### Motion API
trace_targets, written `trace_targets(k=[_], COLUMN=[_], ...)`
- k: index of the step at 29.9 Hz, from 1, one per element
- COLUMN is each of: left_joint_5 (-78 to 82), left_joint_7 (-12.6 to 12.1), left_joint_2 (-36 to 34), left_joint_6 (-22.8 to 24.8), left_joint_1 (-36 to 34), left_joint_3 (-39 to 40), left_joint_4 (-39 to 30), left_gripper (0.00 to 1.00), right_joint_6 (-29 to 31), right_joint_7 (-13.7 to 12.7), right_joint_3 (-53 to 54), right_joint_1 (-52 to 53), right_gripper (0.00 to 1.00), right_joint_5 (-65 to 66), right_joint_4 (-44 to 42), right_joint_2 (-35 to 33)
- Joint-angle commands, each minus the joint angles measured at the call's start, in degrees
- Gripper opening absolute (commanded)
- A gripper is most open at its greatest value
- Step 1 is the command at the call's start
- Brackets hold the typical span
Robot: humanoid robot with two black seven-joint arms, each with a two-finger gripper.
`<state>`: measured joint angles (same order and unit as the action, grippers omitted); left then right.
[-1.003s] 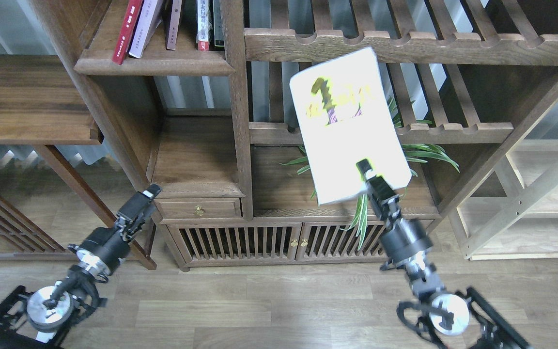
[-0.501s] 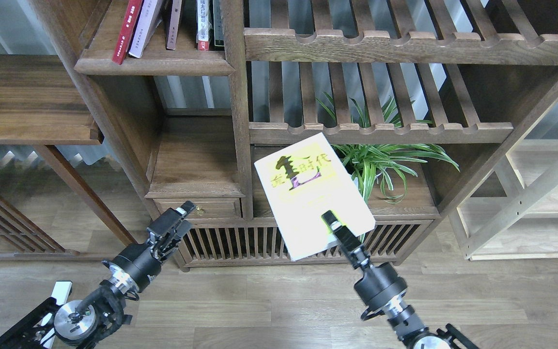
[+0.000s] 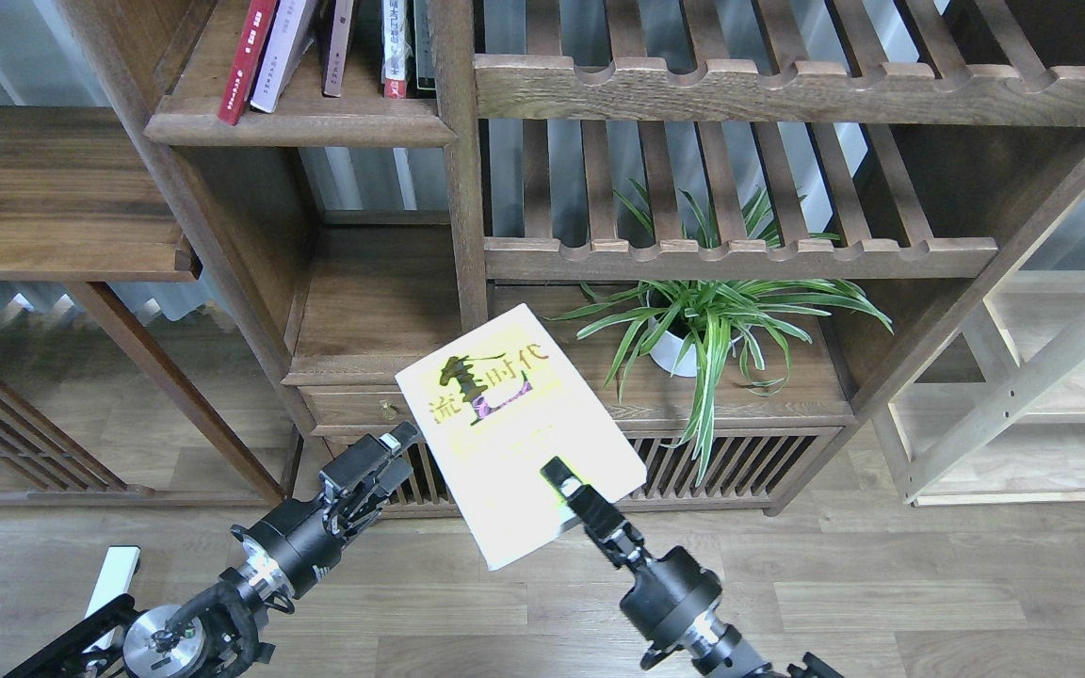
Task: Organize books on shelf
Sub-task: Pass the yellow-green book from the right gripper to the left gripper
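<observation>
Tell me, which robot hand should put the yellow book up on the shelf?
The left hand. The right hand already grips the yellow book by its lower edge. The left hand holds nothing and is moving in, open, to grip the book's left edge. The shelf with other books stands up on the left.

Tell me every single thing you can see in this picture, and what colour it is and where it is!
Yellow-green book: one, pale yellow with dark title characters, held up in front of the bookcase, centre.
Books on shelf: several, red, pale and others, standing and leaning, top left.
Shelf: one, dark-brown board under those books.
Slatted racks: two, brown, upper right.
Potted plant: one, green leaves in a white pot, under the lower rack.
Small drawer: one, brown with a brass knob, behind the book's left side.
Floor: wood planks, grey-brown, bottom.
Right claw: black, shut on the book's lower edge.
Left claw: black, beside the book's left edge.
</observation>
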<state>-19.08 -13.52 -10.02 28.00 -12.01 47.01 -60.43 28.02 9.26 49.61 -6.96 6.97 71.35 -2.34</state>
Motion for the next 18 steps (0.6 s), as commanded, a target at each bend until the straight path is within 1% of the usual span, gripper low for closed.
trace_targets(k=[1, 8, 12, 13, 16, 18], left_joint_5=[0.01, 0.10, 0.10, 0.01, -0.08, -0.60], left_joint_7=[0.07, -0.02, -0.11, -0.11, -0.19, -0.19], left_joint_2=[0.00, 0.79, 0.87, 0.87, 0.96, 0.96], left_joint_6=[0.00, 0.00, 0.00, 0.00, 0.00, 0.00], left_joint_1=[0.32, -0.12, -0.21, -0.12, -0.29, -0.29], left_joint_3=[-0.60, -1.92, -1.92, -1.92, -1.92, -1.92], left_joint_4=[-1.18, -1.89, -1.98, -1.98, -1.98, -1.89], left_gripper=[0.81, 0.79, 0.74, 0.71, 0.57, 0.41], right_joint_6=[-0.02, -0.02, -0.02, -0.02, -0.02, -0.02], right_joint_7=[-0.03, -0.12, -0.12, -0.12, -0.12, -0.12], right_joint_3=[-1.71, -2.68, -2.68, -2.68, -2.68, -2.68], right_joint_1=[1.42, 2.13, 2.22, 2.22, 2.13, 2.13], right_gripper=[0.05, 0.05, 0.05, 0.05, 0.05, 0.05], right_joint_5=[-0.12, -0.12, -0.12, -0.12, -0.12, -0.12], right_joint_4=[-0.51, -1.04, -1.30, -1.48, -2.00, -2.18], right_joint_2=[1.29, 2.34, 2.34, 2.34, 2.34, 2.34])
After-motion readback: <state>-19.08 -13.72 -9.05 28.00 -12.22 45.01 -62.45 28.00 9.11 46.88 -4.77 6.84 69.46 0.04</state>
